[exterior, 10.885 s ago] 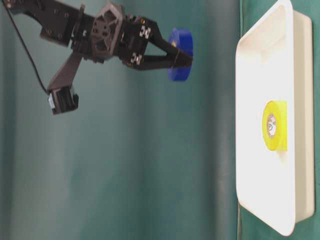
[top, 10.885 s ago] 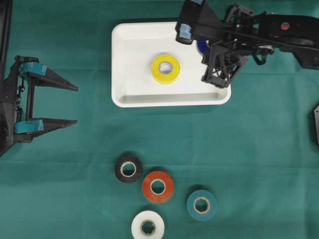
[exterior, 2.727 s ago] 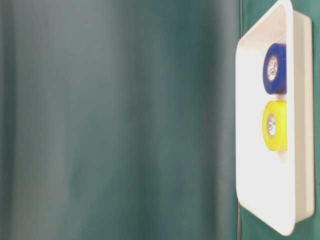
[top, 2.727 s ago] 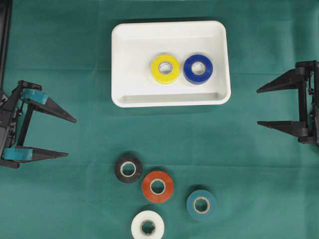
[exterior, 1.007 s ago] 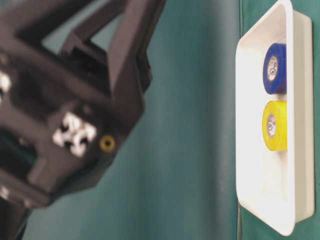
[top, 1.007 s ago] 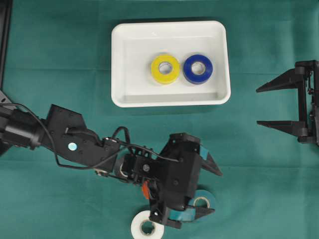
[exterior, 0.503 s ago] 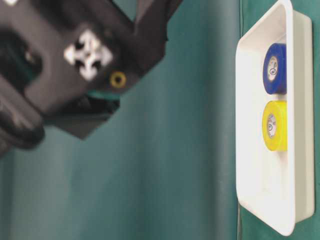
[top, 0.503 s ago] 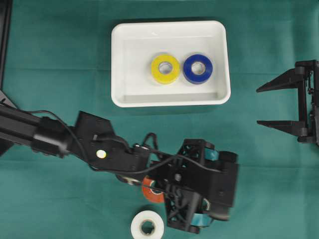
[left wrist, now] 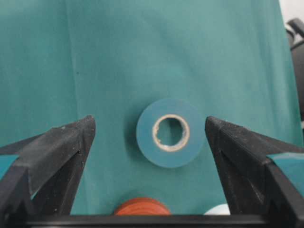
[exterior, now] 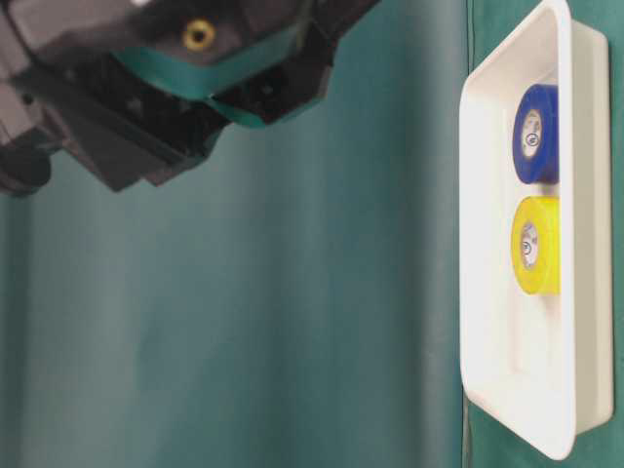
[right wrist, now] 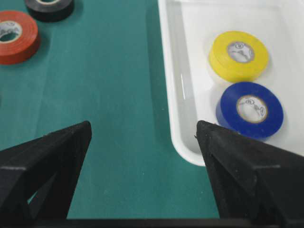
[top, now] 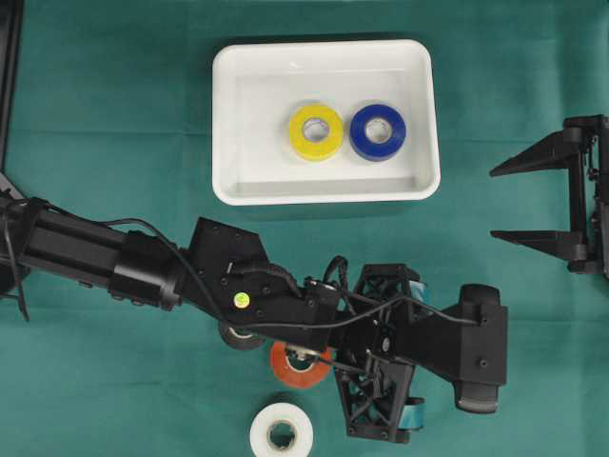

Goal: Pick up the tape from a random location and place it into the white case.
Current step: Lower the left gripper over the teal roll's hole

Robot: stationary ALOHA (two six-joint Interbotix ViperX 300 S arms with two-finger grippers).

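L arm now reaching over teal tape [left wrist: 169, 133], L gripper [left wrist: 149, 137] jaws wide astride it, no contact, R gripper [top: 533, 204] parked, wide, yellow tape [top: 316, 131] + blue tape [top: 378, 131] in case [top: 228, 114].

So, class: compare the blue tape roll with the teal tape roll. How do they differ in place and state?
The blue tape roll lies inside the white case, beside the yellow roll; the teal tape roll lies on the green cloth. The open left gripper brackets the teal roll; no gripper is near the blue roll. Both lie flat.

Black left arm [top: 143, 267], loose black cable, lattice-framed end effector [left wrist: 149, 137], teal-taped fingers [left wrist: 285, 166]
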